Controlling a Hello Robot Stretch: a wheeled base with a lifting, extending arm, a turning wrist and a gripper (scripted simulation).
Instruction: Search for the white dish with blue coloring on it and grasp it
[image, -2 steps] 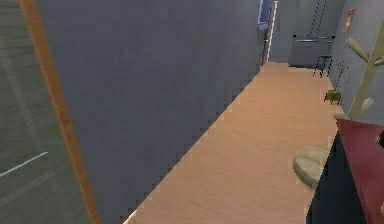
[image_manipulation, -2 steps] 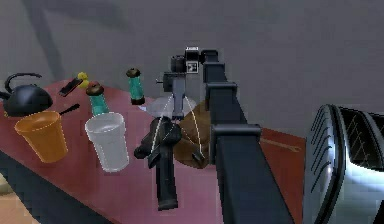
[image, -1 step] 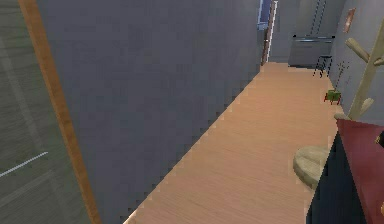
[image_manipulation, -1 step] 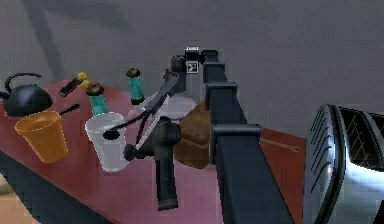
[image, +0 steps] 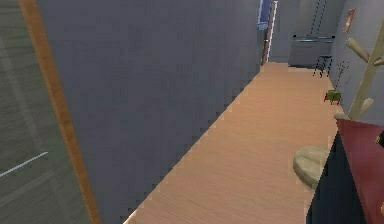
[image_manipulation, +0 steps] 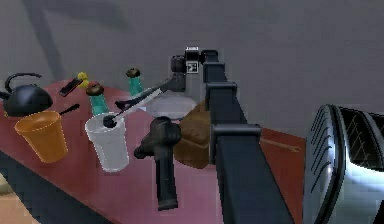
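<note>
"White dish (image_manipulation: 178, 103), where is it?"

"A pale, low, round shape sits on the table in the arm side view, just beside the gripper's body and below the two white squares (image_manipulation: 181, 66). I take it for the dish, but I cannot tell its colouring."

"And the arm?"

"The arm (image_manipulation: 235, 150) reaches out over the table as a dark square bar. The gripper (image_manipulation: 128, 103) points toward that view's left, its thin fingers (image_manipulation: 145, 97) slanting down over the crockery. With things standing behind it, I cannot tell whether it grips anything."

"Containers?"

"A silver toaster (image_manipulation: 345, 165) at the right edge and a black kettle (image_manipulation: 27, 98) at the far left. Nearer are an orange cup (image_manipulation: 42, 135) and a white cup (image_manipulation: 108, 145), standing close together; I cannot tell what either holds. Two teal bottles (image_manipulation: 97, 98) stand behind them."

"The surface, the room?"

"A dark red table (image_manipulation: 70, 180) against a grey wall. In the forward view, a grey wall (image: 150, 80) runs along a wooden floor (image: 250, 140), with a wooden coat stand (image: 357, 70) on the right."
</note>
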